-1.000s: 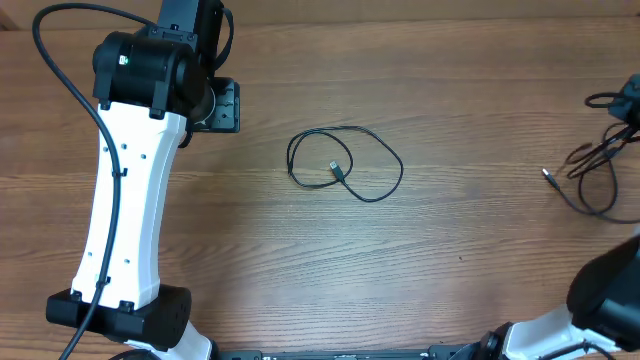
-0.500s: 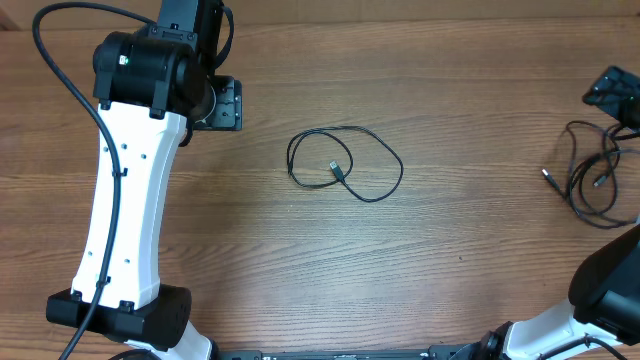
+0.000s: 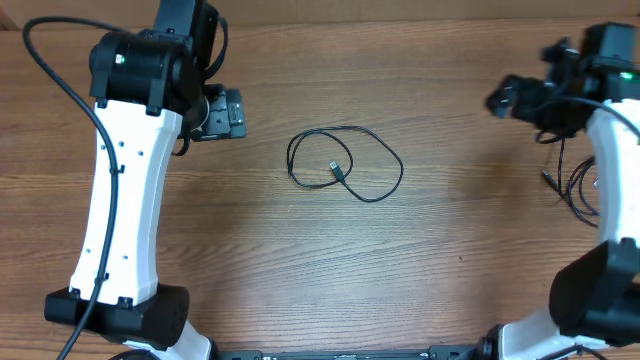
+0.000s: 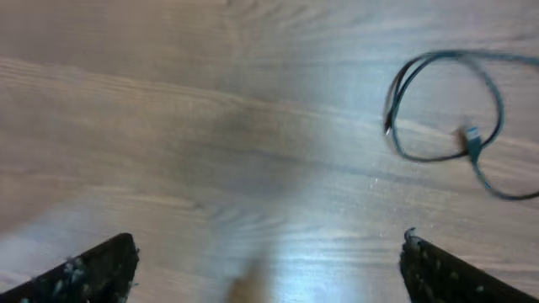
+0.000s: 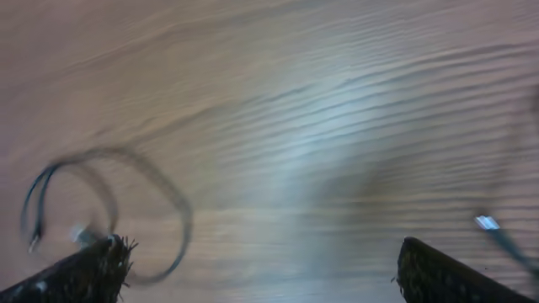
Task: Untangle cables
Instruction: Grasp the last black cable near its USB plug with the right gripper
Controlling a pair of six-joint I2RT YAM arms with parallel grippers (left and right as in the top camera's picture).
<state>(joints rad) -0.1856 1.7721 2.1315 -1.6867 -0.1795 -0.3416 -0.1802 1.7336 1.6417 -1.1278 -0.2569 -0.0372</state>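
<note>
One thin black cable (image 3: 338,171) lies in a loose loop at the table's middle, its silvery plug inside the loop. A second tangle of cables (image 3: 577,197) lies at the right edge, partly under the right arm. My left gripper (image 3: 224,112) hovers left of the loop; the left wrist view shows it open (image 4: 265,271) over bare wood, the loop (image 4: 470,137) up to the right. My right gripper (image 3: 506,99) hangs blurred between loop and tangle. The right wrist view has it open (image 5: 261,273) and empty, the loop (image 5: 184,220) at left, a plug tip (image 5: 486,223) at right.
The wooden table (image 3: 300,260) fills all views. The left arm's white link (image 3: 125,210) stretches up the left side, with its thick black wire (image 3: 70,75) arcing over it. The right arm (image 3: 615,130) runs down the right edge.
My right gripper opened and let the right tangle drop to the table, then swung left and into view over the wood. My left gripper opened wider and shifted slightly.
</note>
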